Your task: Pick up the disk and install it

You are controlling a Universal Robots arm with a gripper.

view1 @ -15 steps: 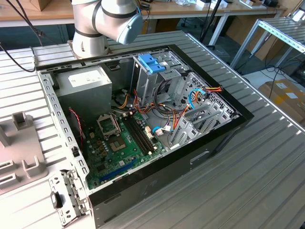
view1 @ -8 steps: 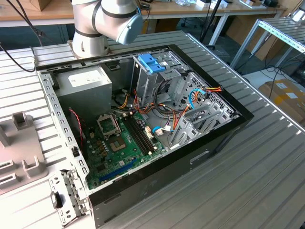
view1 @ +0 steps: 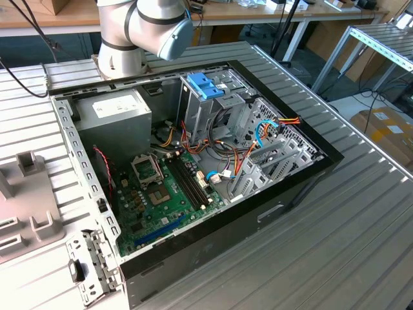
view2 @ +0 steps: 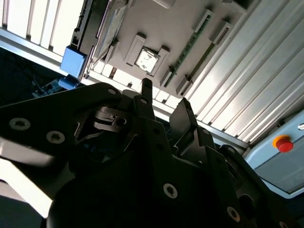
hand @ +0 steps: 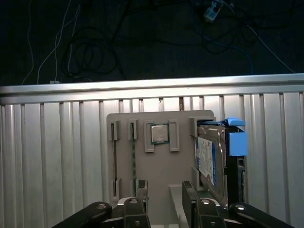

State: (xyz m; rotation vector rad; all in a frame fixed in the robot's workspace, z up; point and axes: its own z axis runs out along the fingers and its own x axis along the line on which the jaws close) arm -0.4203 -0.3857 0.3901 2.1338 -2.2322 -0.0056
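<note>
Tool (hand: pixel 165 186) is open: two dark fingers (hand: pixel 141 197) apart, nothing between them. Both wrist views agree, and in the second wrist view the tool (view2: pixel 165 95) has clear air in the gap.

The disk (hand: pixel 211 159) is not picked up. It stands on edge in the end slot of a grey holder (hand: pixel 156 115) on the ribbed metal counter (hand: pixel 57 156). Its white-and-blue label faces the holder's middle, and a blue rail (hand: pixel 236 142) is on its outer side. The same blue rail (view2: pixel 73 61) also shows in the second wrist view.

The tool hovers over the holder, not touching the disk. The disk is off to one side of the finger line, close to one finger.

Also in the holder: a processor chip (hand: pixel 159 133) in the middle bracket and a memory stick (hand: pixel 133 156) in a narrow slot, on the side away from the disk.

Exterior view: an open computer case (view1: pixel 213 248) lies on the counter (view1: pixel 361 226), with the motherboard (view1: pixel 161 200) exposed and the grey power supply (view1: pixel 113 116) in the far corner. The drive cage (view1: pixel 205 84) with its light-blue top is next to it, on the exterior view's right. The arm (view1: pixel 142 26) rises behind the case. The holder (view1: pixel 26 194) is at the exterior view's left edge, apart from the case.
</note>
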